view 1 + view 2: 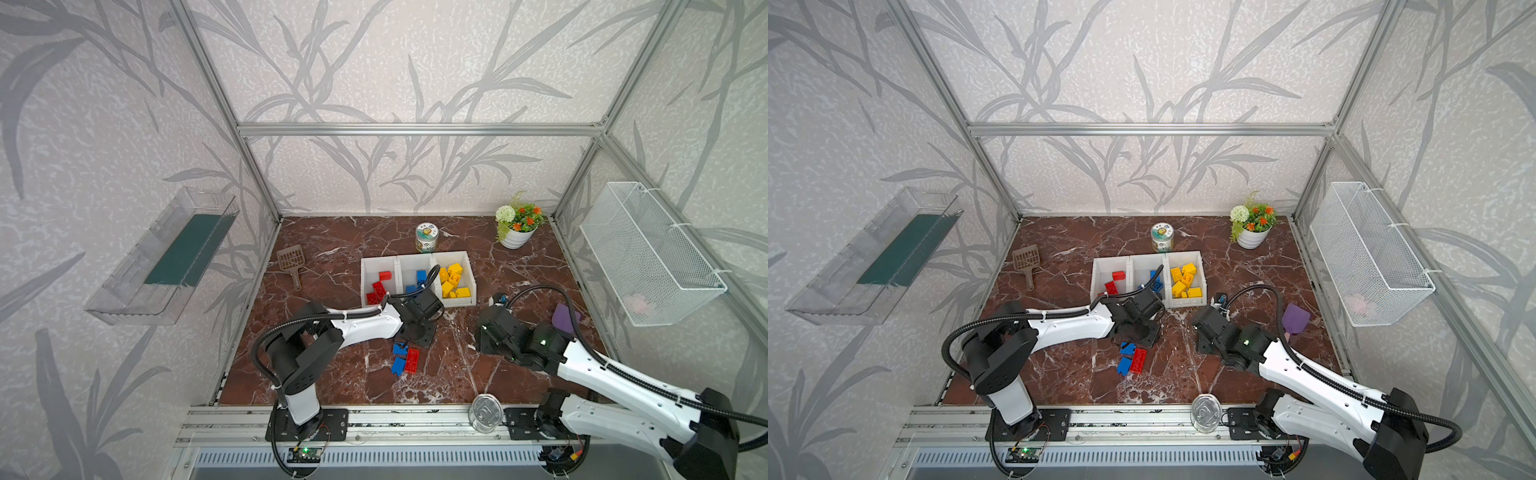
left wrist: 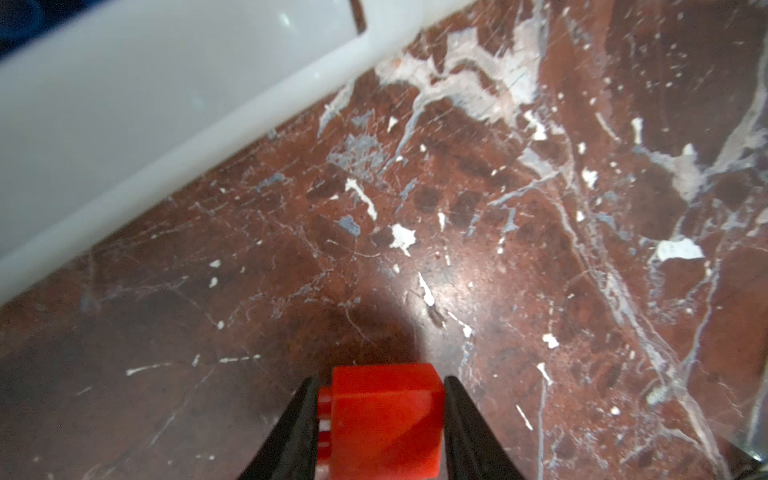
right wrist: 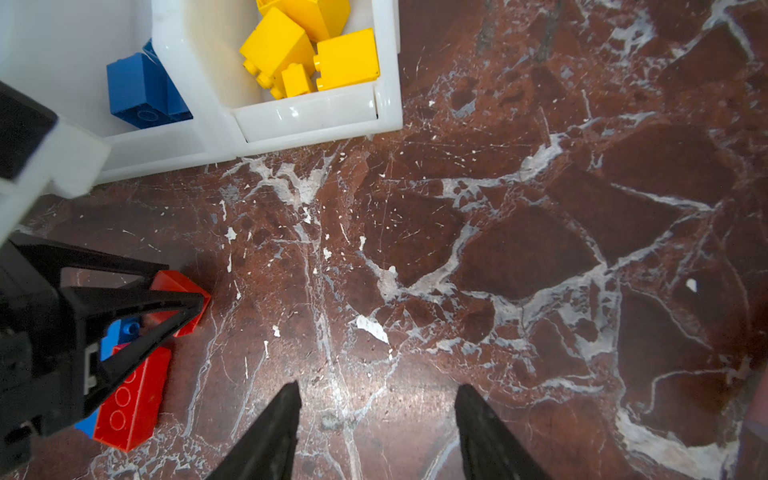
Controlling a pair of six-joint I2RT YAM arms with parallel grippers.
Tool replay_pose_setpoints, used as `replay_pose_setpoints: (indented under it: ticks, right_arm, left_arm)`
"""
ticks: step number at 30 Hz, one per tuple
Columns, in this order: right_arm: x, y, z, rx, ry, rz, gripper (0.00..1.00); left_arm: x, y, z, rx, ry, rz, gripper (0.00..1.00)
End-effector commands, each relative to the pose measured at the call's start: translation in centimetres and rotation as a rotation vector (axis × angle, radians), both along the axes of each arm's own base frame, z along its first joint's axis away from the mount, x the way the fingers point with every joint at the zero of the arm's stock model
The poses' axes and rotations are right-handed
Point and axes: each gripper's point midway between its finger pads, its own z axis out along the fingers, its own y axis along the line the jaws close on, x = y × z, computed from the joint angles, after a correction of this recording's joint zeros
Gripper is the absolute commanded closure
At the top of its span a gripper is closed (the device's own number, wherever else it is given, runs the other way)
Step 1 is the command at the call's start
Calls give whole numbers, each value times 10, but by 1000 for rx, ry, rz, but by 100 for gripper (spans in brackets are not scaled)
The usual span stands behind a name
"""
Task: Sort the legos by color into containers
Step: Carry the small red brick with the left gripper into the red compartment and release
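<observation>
On the red marble surface (image 1: pixel 353 386), just in front of the three joined white bins (image 3: pixel 307 118), the left hand (image 2: pixel 381 378) has its jaws set against two opposite sides of a small red brick (image 2: pixel 382 419). Whether the brick is clear of the surface cannot be told. One jaw bears on a flat wall, the other on the studded side. The right hand (image 3: pixel 378 386) has its jaws apart with nothing between them, over bare marble and well apart from the left hand.

Handling, as judged: the brick is light, rigid, smooth hard plastic and is not fragile. Its glossy faces could slip, and a hold across the studs could let it pivot. Two flat opposite walls would give the better purchase.

Other bricks: in both top views, red bricks (image 1: pixel 378 286) lie in the left bin, blue bricks (image 1: pixel 420 276) in the middle bin and yellow bricks (image 1: pixel 451 280) in the right bin. A long red brick (image 1: pixel 412 360) and two loose blue bricks (image 1: pixel 400 349) lie close together near the left hand.

Obstructions: the bins' near wall stands between the held brick and the red compartment, so a lift over the rim looks necessary. The left arm's black cable (image 1: pixel 434 272) arches over the middle bin. A tin (image 1: pixel 427 237), a flower pot (image 1: pixel 515 239), a brown scoop (image 1: pixel 293 262) and a purple scoop (image 1: pixel 563 318) stand off the likely route.
</observation>
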Motion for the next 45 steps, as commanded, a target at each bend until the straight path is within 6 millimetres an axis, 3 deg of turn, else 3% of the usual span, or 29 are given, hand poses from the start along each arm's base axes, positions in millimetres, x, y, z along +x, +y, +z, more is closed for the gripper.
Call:
replay_pose_setpoints:
  ticks: [1, 4, 9, 13, 18, 23, 31, 37, 45]
  right_arm:
    - [-2, -12, 0, -29, -13, -33, 39]
    - [-1, -13, 2, -29, -20, -36, 39]
    - [-1, -14, 3, -31, -24, -41, 39]
    - [0, -13, 2, -31, -23, -38, 39]
    - [0, -13, 2, -34, -22, -37, 39]
    - [0, -12, 2, -35, -19, -37, 39]
    - [-1, -14, 4, -31, -23, -44, 39]
    - [-2, -15, 5, -32, -19, -47, 39]
    - [-1, -14, 6, -30, -17, -43, 39]
  left_arm:
    - [35, 1, 60, -67, -116, 30, 60]
    - [67, 26, 93, -44, -220, 118, 61]
    - [106, 74, 123, -54, -322, 250, 61]
    - [124, 105, 126, -57, -373, 325, 60]
    - [140, 128, 112, -46, -342, 384, 60]
    - [152, 137, 96, -39, -306, 415, 59]
    - [161, 125, 90, -112, -291, 403, 52]
    - [158, 124, 87, -119, -268, 395, 39]
    - [152, 132, 90, -125, -274, 414, 36]
